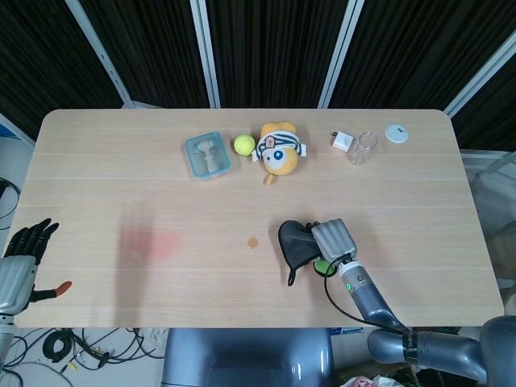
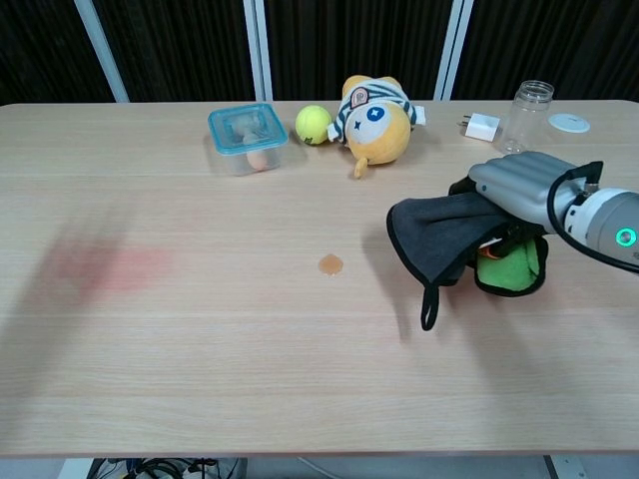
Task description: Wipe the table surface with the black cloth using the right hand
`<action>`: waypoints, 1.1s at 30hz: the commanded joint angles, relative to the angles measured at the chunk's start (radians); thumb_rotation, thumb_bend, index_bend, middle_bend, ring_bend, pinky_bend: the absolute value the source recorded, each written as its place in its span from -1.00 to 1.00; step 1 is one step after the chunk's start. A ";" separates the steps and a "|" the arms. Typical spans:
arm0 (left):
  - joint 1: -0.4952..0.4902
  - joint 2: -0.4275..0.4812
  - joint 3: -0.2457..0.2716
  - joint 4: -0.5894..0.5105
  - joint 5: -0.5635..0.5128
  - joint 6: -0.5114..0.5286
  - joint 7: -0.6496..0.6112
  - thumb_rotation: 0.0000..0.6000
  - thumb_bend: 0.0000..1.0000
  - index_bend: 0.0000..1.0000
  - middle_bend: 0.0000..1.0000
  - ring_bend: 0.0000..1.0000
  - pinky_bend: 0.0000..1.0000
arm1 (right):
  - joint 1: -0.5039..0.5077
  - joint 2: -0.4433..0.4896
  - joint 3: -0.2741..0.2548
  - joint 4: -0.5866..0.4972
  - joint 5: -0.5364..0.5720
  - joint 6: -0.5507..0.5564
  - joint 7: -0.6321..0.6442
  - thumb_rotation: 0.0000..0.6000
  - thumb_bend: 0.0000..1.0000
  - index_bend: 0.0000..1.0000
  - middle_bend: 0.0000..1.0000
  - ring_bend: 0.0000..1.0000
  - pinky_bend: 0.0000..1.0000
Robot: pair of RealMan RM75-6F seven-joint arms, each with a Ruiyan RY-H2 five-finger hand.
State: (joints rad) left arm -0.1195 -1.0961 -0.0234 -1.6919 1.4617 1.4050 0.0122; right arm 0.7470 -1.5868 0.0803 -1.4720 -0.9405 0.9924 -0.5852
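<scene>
The black cloth (image 1: 298, 243) (image 2: 437, 238) hangs from my right hand (image 1: 334, 239) (image 2: 524, 190), which grips it just above the table, right of centre. A loop of the cloth dangles toward the near edge. A green patch (image 2: 504, 270) shows under the hand inside the cloth. A small orange stain (image 1: 253, 242) (image 2: 330, 263) lies on the table (image 1: 97, 177) left of the cloth, a short gap away. A faint pink smear (image 1: 153, 242) (image 2: 105, 267) marks the left part. My left hand (image 1: 20, 258) hovers over the table's left edge, fingers spread, holding nothing.
Along the far side stand a blue-lidded box (image 1: 206, 155) (image 2: 247, 137), a tennis ball (image 1: 244, 144) (image 2: 313, 124), a yellow plush toy (image 1: 279, 147) (image 2: 373, 120), a white charger (image 1: 341, 143) (image 2: 482, 127), a clear jar (image 1: 363, 148) (image 2: 525, 118) and a white disc (image 1: 396, 133) (image 2: 570, 122).
</scene>
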 commanded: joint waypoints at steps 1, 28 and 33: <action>0.000 0.000 -0.001 0.000 -0.002 -0.001 -0.001 1.00 -1.00 -1.00 -1.00 -1.00 -1.00 | 0.015 -0.028 0.019 0.007 -0.006 0.001 -0.004 1.00 0.06 0.55 0.49 0.49 0.77; -0.014 0.010 -0.006 -0.009 -0.029 -0.035 -0.003 1.00 -1.00 -1.00 -1.00 -1.00 -1.00 | 0.282 -0.526 0.214 0.436 0.001 -0.122 0.018 1.00 0.06 0.55 0.48 0.48 0.73; -0.014 0.010 -0.005 -0.009 -0.028 -0.034 -0.004 1.00 -1.00 -1.00 -1.00 -1.00 -1.00 | 0.280 -0.569 0.201 0.522 0.005 -0.146 0.027 1.00 0.06 0.55 0.48 0.48 0.72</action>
State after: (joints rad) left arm -0.1330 -1.0863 -0.0288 -1.7004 1.4338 1.3715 0.0084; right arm 1.0271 -2.1335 0.2873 -0.9870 -0.9370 0.8610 -0.5652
